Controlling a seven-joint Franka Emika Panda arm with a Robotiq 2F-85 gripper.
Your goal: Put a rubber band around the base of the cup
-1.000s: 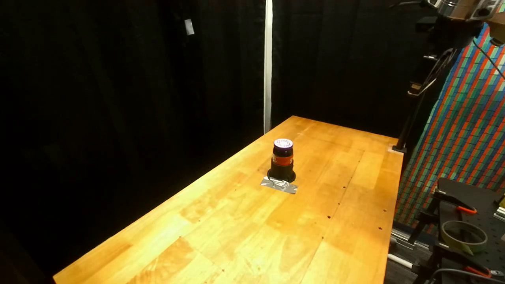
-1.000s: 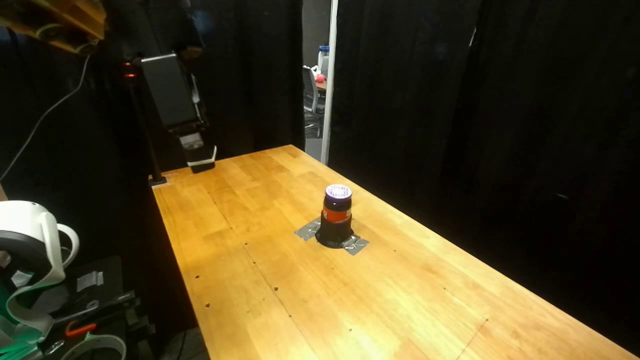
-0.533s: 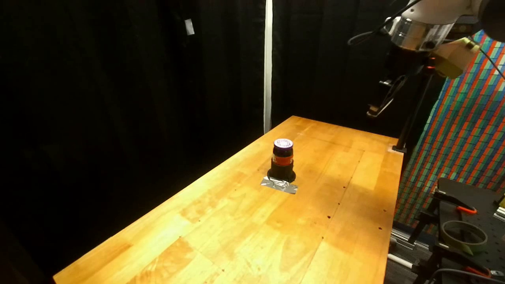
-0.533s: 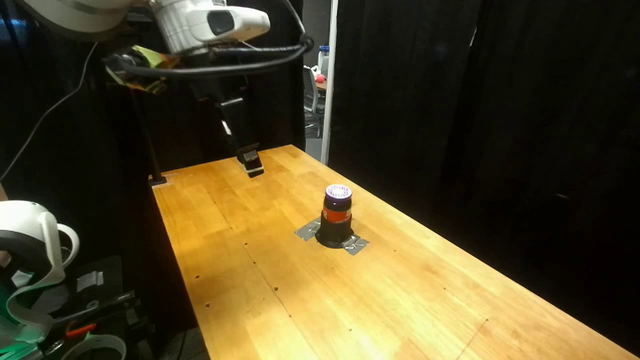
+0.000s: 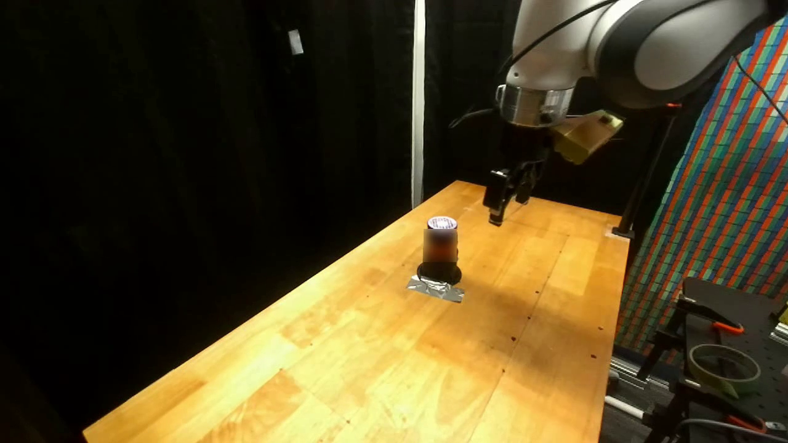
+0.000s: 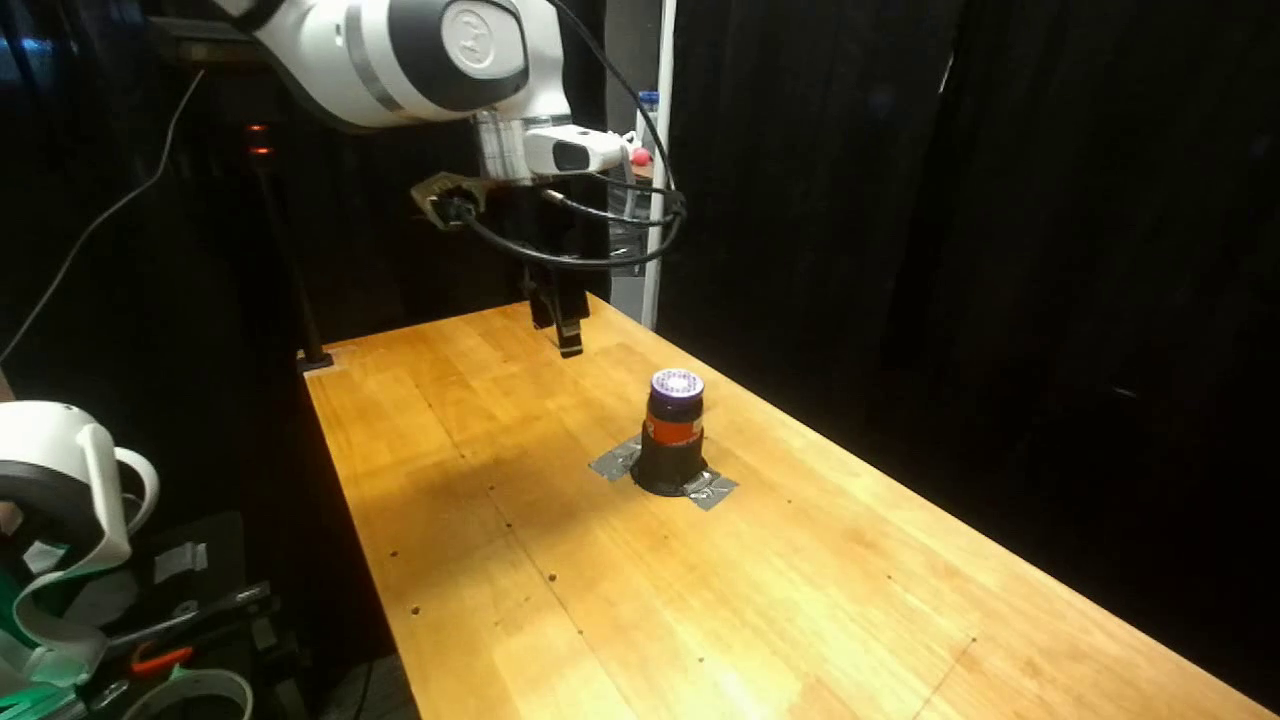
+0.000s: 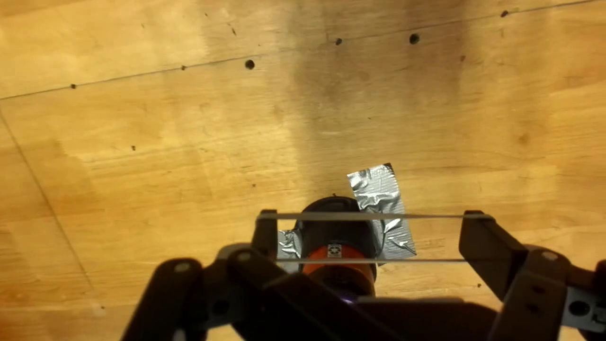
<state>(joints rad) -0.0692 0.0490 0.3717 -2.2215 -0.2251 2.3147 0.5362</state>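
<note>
"If the rubber band (image 7: 350, 216) is to go round the base of the cup (image 6: 672, 432), report where both are."

"Rubber band: looped over both fingers (image 7: 490, 251) of the pincer (image 7: 371, 236), drawn into two taut strands; the pincer itself stands spread wide, nothing clamped. In an exterior view the cup is upright on the tabletop (image 6: 800, 580), duct tape (image 6: 711, 490) at its foot; the pincer hangs clear of both, to the cup's left and seemingly farther off."

"Handling?"

"Judged: band light, soft, springy, liable to slip off if the fingers draw together. Hold it from inside the loop, spread wider than the cup. Cup looks stiff and probably smooth; the tape should restrain it, so no grip is called for."

"Next move, and risk?"

"Centre above the purple-rimmed lid (image 6: 677, 384), then lower evenly to the black base. The loop may snag on the lid or a tape edge; clearance between the strands cannot be judged from here."
</note>
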